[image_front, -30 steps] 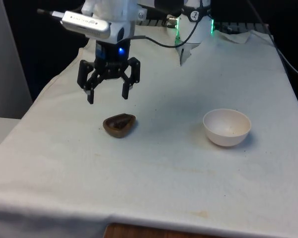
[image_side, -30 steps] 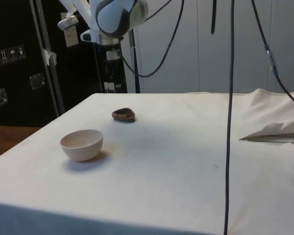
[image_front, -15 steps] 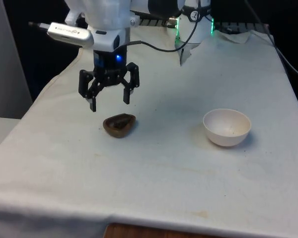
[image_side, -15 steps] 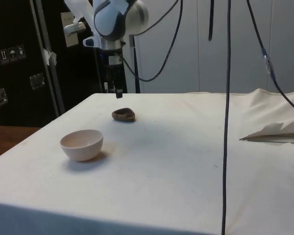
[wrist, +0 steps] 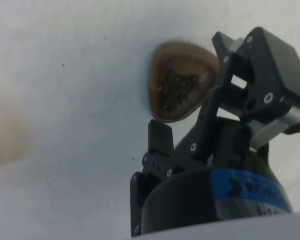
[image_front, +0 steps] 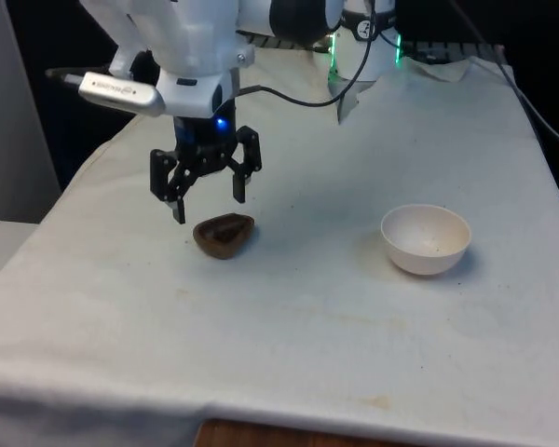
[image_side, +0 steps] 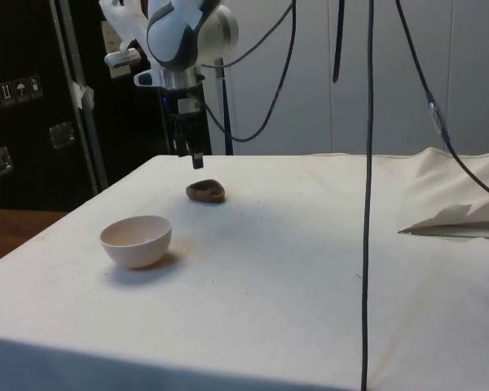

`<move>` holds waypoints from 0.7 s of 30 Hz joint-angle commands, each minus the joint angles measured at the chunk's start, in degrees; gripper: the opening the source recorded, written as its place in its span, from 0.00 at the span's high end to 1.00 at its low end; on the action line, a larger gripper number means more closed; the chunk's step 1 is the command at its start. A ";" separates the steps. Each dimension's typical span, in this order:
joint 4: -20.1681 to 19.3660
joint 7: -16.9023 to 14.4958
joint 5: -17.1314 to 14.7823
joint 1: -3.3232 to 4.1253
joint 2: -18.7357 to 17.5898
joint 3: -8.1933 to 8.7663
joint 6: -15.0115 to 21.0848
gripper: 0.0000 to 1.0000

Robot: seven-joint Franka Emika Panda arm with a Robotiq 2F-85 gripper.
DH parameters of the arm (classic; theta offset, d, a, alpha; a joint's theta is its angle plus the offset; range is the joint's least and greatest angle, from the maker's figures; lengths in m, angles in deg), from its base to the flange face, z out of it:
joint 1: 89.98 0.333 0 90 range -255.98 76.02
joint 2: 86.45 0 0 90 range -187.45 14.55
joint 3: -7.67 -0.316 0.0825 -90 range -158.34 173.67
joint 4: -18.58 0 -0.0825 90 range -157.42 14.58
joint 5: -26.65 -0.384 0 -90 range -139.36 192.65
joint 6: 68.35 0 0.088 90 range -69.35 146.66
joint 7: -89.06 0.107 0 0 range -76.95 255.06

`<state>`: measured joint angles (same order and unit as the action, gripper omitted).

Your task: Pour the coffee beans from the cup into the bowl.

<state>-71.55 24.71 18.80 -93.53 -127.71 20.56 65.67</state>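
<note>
A small brown cup with rounded-triangle rim sits on the white cloth towards the front view's left; dark coffee beans lie inside it. It also appears in the side view. The white bowl stands empty at the front view's right, nearer the camera in the side view. My gripper hangs open just above and slightly behind the cup, holding nothing. In the side view the gripper is a short way above the cup. One fingertip lies beside the cup's rim in the wrist view.
A crumpled fold of white cloth lies at the side view's right. Black cables hang down in front of the side camera. A cable trails from the arm over the table's far end.
The gripper has come down and shifted slightly towards the cup, staying open. The cup and bowl have not moved.
</note>
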 commanded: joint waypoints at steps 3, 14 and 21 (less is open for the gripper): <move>1.03 -0.40 0.00 0.00 -0.52 0.17 -0.80 0.00; 7.45 -2.75 -0.23 -0.46 -4.76 0.69 -7.05 0.00; 8.65 -4.30 -0.97 -0.46 -5.79 1.09 -8.08 0.00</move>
<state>-63.36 20.70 17.88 -93.76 -133.21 21.88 58.05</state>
